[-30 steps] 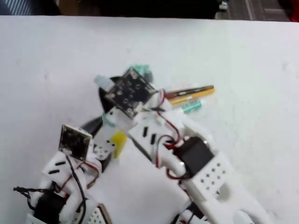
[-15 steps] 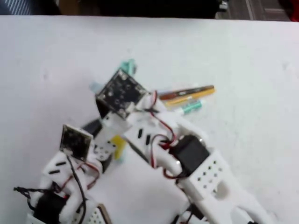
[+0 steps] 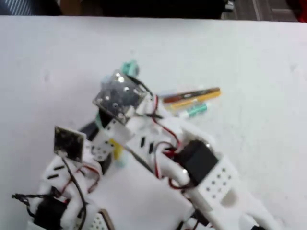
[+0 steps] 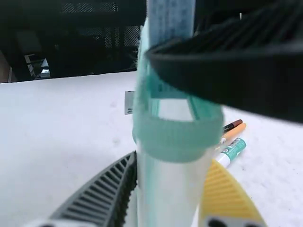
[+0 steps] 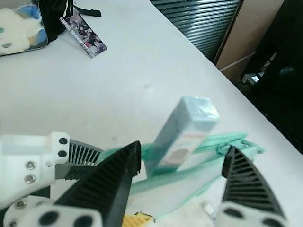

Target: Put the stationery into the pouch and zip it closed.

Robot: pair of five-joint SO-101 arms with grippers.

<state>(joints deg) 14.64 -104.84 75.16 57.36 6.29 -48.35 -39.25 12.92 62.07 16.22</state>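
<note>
the right gripper [image 5: 183,153] has its black ribbed jaws spread wide, one on each side of a pale blue rectangular box [image 5: 182,130], with no grip on it that i can see. the box stands tilted, its lower end down in the mouth of the translucent teal pouch [image 5: 222,142] and its upper end poking well out. just beside it the left gripper [image 4: 173,189] is closed on the pouch wall, with a black ribbed finger on one side and a yellow one on the other, and looks to be holding the mouth up and open.

in the high view the pouch [image 3: 129,67] lies under both wrists, near the middle of the white table [image 3: 240,57]. a little apart from it on the table lie a brown pen [image 3: 192,93], an orange pencil-like stick [image 3: 195,100] touching it, and a short teal-and-white marker [image 3: 194,110] just beside them.

my reading is that the task is in its early part: one item is half in and needs pushing down, three lie outside, and the zip is not yet drawn.
</note>
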